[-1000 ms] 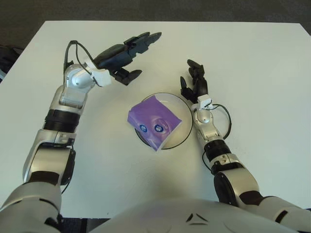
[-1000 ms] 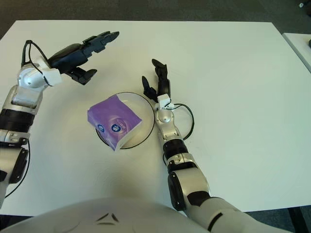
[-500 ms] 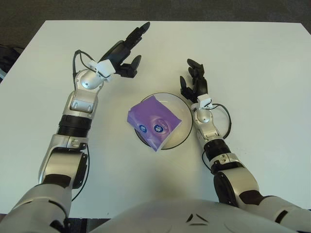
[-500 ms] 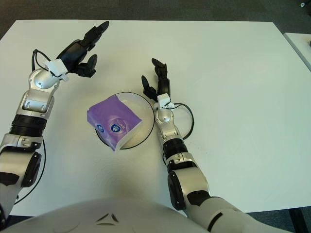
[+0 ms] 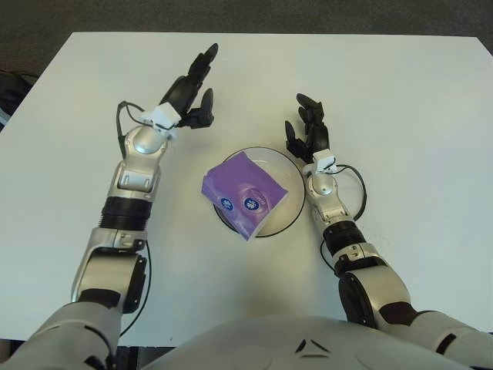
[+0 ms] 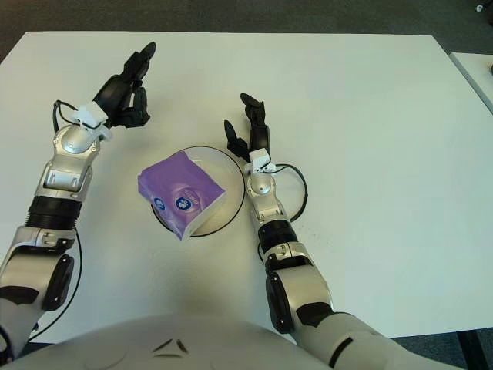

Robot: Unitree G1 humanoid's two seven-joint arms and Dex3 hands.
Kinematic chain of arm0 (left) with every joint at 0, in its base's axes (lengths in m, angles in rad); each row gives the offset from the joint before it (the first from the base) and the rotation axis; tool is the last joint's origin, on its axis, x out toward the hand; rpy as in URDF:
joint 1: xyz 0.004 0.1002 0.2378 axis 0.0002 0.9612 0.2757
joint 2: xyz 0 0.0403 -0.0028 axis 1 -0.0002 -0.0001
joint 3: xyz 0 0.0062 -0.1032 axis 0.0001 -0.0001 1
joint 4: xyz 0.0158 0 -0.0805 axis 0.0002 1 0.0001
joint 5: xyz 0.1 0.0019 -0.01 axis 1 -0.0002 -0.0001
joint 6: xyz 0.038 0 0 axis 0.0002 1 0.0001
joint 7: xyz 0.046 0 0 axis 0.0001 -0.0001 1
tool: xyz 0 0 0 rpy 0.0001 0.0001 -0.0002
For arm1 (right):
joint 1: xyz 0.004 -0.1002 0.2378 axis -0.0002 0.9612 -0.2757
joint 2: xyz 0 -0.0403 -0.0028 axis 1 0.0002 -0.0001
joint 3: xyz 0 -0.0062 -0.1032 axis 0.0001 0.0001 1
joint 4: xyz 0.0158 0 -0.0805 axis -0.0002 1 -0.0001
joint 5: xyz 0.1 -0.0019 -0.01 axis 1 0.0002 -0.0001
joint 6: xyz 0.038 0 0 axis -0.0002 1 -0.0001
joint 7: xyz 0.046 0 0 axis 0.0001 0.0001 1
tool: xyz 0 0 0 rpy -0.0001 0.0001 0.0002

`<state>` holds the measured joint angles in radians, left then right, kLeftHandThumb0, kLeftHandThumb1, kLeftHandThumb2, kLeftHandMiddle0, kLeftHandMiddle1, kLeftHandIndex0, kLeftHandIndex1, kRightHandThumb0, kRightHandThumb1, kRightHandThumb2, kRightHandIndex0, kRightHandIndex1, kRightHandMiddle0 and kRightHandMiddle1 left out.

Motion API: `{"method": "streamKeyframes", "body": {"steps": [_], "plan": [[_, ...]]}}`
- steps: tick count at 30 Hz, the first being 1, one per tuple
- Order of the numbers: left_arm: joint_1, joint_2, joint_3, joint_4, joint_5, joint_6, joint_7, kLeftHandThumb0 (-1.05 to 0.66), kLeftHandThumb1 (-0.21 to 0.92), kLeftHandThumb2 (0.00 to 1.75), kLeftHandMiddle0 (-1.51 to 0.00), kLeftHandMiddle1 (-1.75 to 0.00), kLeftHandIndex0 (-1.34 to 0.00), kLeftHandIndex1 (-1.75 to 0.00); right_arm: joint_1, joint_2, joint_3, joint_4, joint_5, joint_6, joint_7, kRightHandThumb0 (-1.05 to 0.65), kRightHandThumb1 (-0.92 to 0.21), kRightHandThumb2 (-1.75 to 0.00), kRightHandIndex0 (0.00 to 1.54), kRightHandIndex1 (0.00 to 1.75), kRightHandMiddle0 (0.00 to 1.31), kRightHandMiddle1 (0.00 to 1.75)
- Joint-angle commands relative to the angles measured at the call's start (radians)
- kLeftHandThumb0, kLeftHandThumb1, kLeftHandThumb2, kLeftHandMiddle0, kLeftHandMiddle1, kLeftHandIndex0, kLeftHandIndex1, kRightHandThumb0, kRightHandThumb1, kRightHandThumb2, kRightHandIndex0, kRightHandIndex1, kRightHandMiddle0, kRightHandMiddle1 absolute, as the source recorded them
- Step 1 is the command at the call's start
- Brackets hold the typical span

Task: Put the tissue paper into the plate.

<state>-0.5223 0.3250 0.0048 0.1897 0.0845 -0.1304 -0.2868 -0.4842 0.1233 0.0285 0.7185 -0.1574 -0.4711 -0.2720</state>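
Observation:
A purple tissue pack [image 5: 244, 192] lies in the round white plate [image 5: 286, 171], its front-left corner sticking out over the plate's rim. My left hand [image 5: 192, 89] is raised above the table, up and left of the plate, with its fingers spread and holding nothing. My right hand [image 5: 307, 129] is just past the plate's right rim, fingers relaxed and empty. Both hands are apart from the pack.
The white table [image 5: 416, 116] carries only the plate and pack. Its far edge meets dark floor [image 5: 246, 14]. A dark object [image 5: 6, 92] shows beyond the table's left edge.
My left forearm has swung inward toward the middle, and the hand has turned to point more toward the table's far edge. The tissue pack, plate and right hand have not moved.

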Motion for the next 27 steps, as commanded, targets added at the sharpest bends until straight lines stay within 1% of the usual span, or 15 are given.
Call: {"method": "streamKeyframes", "body": {"steps": [1, 5, 11, 13, 15, 22, 25, 27], "plan": [[0.042, -0.031, 0.023, -0.002, -0.026, 0.033, 0.036, -0.9, 0.92, 1.2, 0.0, 0.0, -0.02, -0.04, 0.169, -0.002, -0.002, 0.104, 0.01, 0.087, 0.011, -0.79, -0.92, -0.5, 0.15, 0.55, 0.0, 0.75], [0.076, -0.064, 0.031, 0.003, -0.035, 0.027, 0.072, -0.89, 0.92, 1.21, 0.0, 0.0, 0.0, -0.08, 0.173, -0.003, -0.003, 0.097, 0.012, 0.091, 0.014, -0.79, -0.92, -0.5, 0.15, 0.56, 0.0, 0.74], [0.109, -0.097, 0.035, 0.019, -0.036, 0.018, 0.116, -0.88, 0.92, 1.22, 0.0, 0.0, 0.0, -0.1, 0.177, -0.006, -0.003, 0.092, 0.012, 0.091, 0.017, -0.79, -0.92, -0.5, 0.15, 0.56, 0.0, 0.74], [0.127, -0.112, 0.039, 0.037, -0.039, 0.0, 0.131, -0.88, 0.92, 1.22, 0.0, 0.0, 0.0, -0.11, 0.177, -0.008, -0.003, 0.094, 0.012, 0.09, 0.018, -0.79, -0.92, -0.5, 0.14, 0.56, 0.0, 0.74], [0.141, -0.13, 0.049, 0.094, -0.044, -0.045, 0.154, -0.88, 0.92, 1.22, 0.0, 0.0, 0.0, -0.13, 0.175, -0.01, -0.006, 0.099, 0.014, 0.088, 0.02, -0.79, -0.92, -0.5, 0.14, 0.56, 0.0, 0.74], [0.135, -0.15, 0.055, 0.172, -0.038, -0.112, 0.19, -0.88, 0.92, 1.21, 0.0, 0.0, 0.0, -0.17, 0.172, -0.014, -0.011, 0.104, 0.017, 0.085, 0.023, -0.79, -0.92, -0.5, 0.14, 0.56, 0.0, 0.74], [0.135, -0.157, 0.051, 0.199, -0.02, -0.146, 0.223, -0.88, 0.92, 1.21, 0.0, 0.0, 0.0, -0.17, 0.172, -0.017, -0.013, 0.105, 0.017, 0.081, 0.022, -0.79, -0.92, -0.51, 0.15, 0.56, 0.0, 0.75], [0.148, -0.168, 0.045, 0.216, -0.001, -0.175, 0.256, -0.88, 0.92, 1.21, 0.0, 0.0, 0.0, -0.17, 0.171, -0.018, -0.014, 0.102, 0.016, 0.079, 0.019, -0.79, -0.92, -0.5, 0.15, 0.56, 0.0, 0.77]]}}
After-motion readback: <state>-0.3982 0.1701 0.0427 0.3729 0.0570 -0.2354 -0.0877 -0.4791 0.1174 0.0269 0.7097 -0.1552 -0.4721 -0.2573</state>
